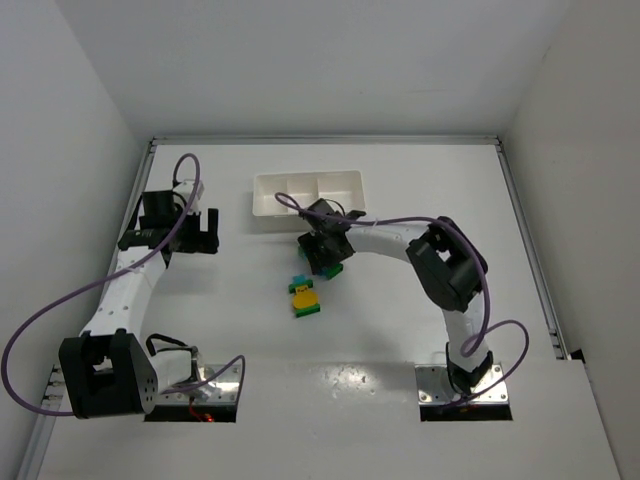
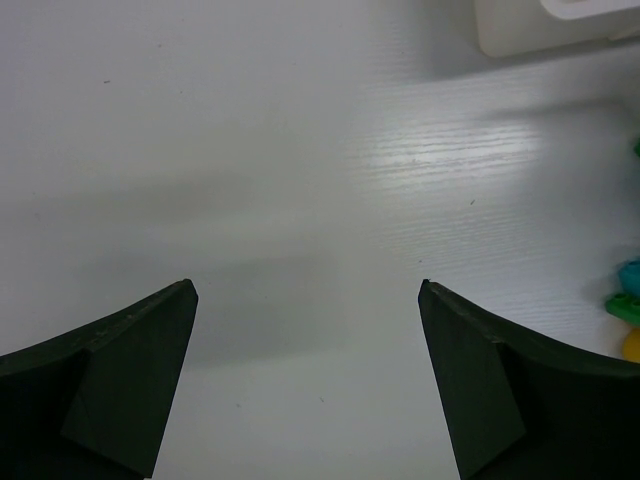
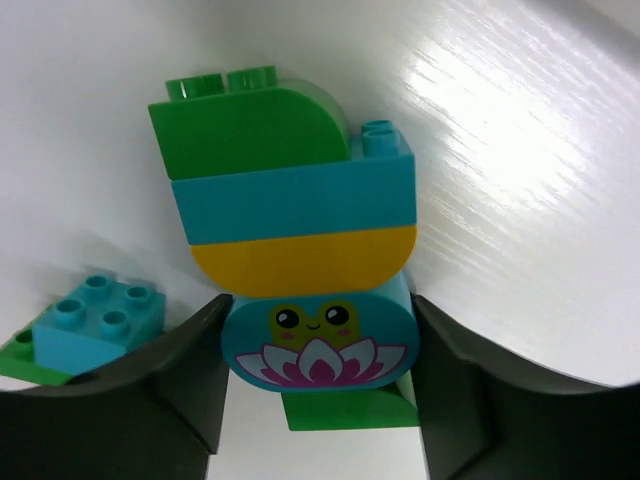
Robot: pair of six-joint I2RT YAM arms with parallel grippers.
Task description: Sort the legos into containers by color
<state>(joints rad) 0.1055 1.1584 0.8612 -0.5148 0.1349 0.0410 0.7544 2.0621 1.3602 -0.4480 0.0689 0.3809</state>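
Pick step. Right gripper [image 3: 318,312] pinches frog brick [image 3: 318,345] within stacked legos [image 3: 292,205]; left gripper [image 2: 307,292] wide, empty. Next: pull it free, carry to tray [image 1: 264,214].

Left gripper [image 2: 308,285] spread wide; right gripper [image 3: 320,305] low, jaws seemingly clamped.

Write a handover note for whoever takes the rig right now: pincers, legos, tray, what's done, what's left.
Left pincer: open, holding nothing, over bare table.
Right pincer: down at the pile, closed against both sides of the cyan frog brick, which has yellow, cyan and green bricks stacked against it.
Legos: all clustered on the table in front of the tray.
Done: nothing sorted; all three compartments look empty.
Left: separate the bricks and place every one by color.
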